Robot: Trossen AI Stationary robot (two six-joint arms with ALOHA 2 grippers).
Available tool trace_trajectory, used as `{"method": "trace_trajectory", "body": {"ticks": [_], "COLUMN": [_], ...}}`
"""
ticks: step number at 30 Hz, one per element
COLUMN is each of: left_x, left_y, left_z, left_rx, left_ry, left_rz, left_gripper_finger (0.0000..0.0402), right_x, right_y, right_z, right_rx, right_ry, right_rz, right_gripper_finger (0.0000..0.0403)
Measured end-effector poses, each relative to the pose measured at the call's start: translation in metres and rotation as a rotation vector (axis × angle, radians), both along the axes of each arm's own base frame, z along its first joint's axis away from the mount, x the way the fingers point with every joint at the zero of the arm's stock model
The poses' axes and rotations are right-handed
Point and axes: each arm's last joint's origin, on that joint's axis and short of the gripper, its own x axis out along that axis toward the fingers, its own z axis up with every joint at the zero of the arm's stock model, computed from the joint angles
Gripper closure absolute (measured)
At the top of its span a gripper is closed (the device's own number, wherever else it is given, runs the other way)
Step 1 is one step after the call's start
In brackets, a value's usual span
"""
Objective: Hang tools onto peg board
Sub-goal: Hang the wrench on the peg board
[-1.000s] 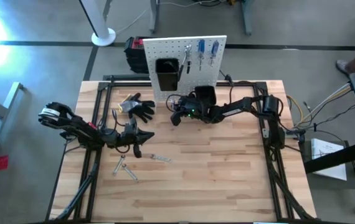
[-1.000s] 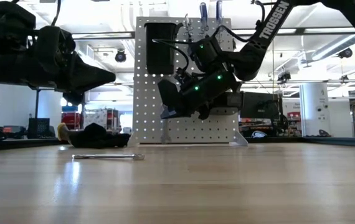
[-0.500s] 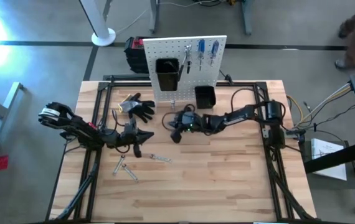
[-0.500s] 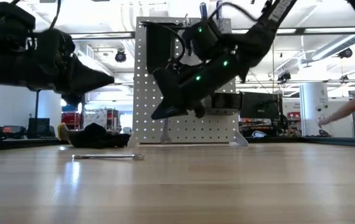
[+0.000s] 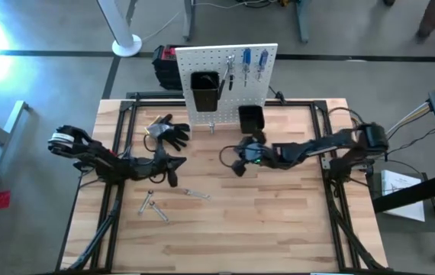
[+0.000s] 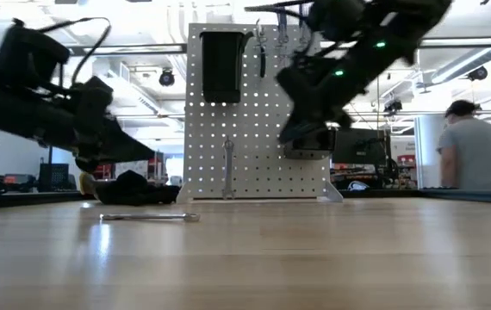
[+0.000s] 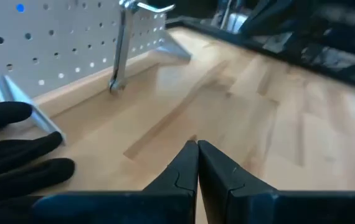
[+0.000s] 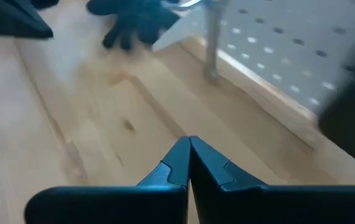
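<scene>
Peg board (image 5: 225, 65): stands upright at the far edge of the worktop (image 5: 278, 221), with two black bins (image 5: 204, 89) on it
Hung tools: screwdrivers (image 5: 254, 65) and pliers (image 5: 230, 72) near the top right of the board; one wrench (image 6: 227, 168) hangs low on the board face
Loose tools: wrenches (image 5: 194, 195) lie flat on the worktop, just in front of the left arm
Gloves (image 5: 170, 131): left of the board foot, not part of the job
Left jaws (image 5: 173, 166): closed, empty, low over the worktop near the loose wrenches
Right jaws (image 5: 238, 164): closed, empty, in front of the board, well apart from the loose tools
Step in hand: likely fetching the next wrench
Doing it well: open the jaws before coming down, straddle the wrench across its slim shank, and grip near one end so the ring end stays free for a hook
</scene>
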Motion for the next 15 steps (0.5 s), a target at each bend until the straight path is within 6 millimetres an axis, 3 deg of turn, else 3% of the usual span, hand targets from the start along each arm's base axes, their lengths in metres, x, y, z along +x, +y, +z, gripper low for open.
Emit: {"method": "trace_trajectory", "body": {"ticks": [9, 15], "left_x": [0.017, 0.031], "left_y": [0.022, 0.034], "left_z": [-0.012, -0.019], "left_rx": [0.032, 0.018], "left_ry": [0.196, 0.236], "left_rz": [0.012, -0.004], "left_gripper_finger": [0.0402, 0.0401], "right_x": [-0.062, -0.082], "right_y": [-0.001, 0.001], "right_z": [0.008, 0.002], "right_rx": [0.044, 0.073], "right_ry": [-0.107, -0.144], "right_rz": [-0.11, -0.154], "right_gripper_finger": [0.0403, 0.0403]}}
